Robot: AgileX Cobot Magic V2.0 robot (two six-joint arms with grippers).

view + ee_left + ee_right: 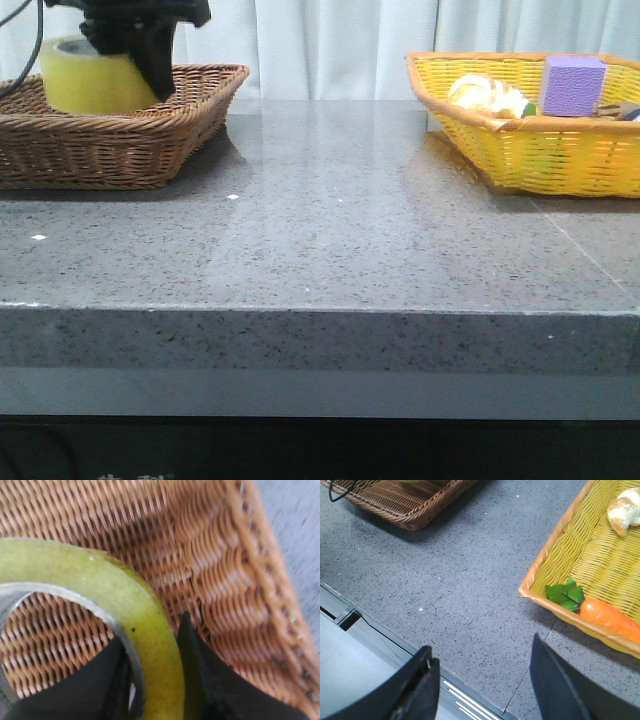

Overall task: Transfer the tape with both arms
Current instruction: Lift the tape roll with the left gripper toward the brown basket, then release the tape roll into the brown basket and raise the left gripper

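You've got the grey speckled tabletop (330, 230) with a brown wicker basket (150, 140) at its far-left corner and a yellow basket (560, 150) at the far-right corner. The tape (90, 80) sits in the brown basket. Your left pincer (152, 680) is pinching the roll's wall: one finger inside the core, one outside. Your right pincer (482, 680) is spread, holding nothing, over the tabletop's near edge beside the yellow basket. In that basket: purple cube (572, 85), carrot (610, 617), beige lump (485, 97).
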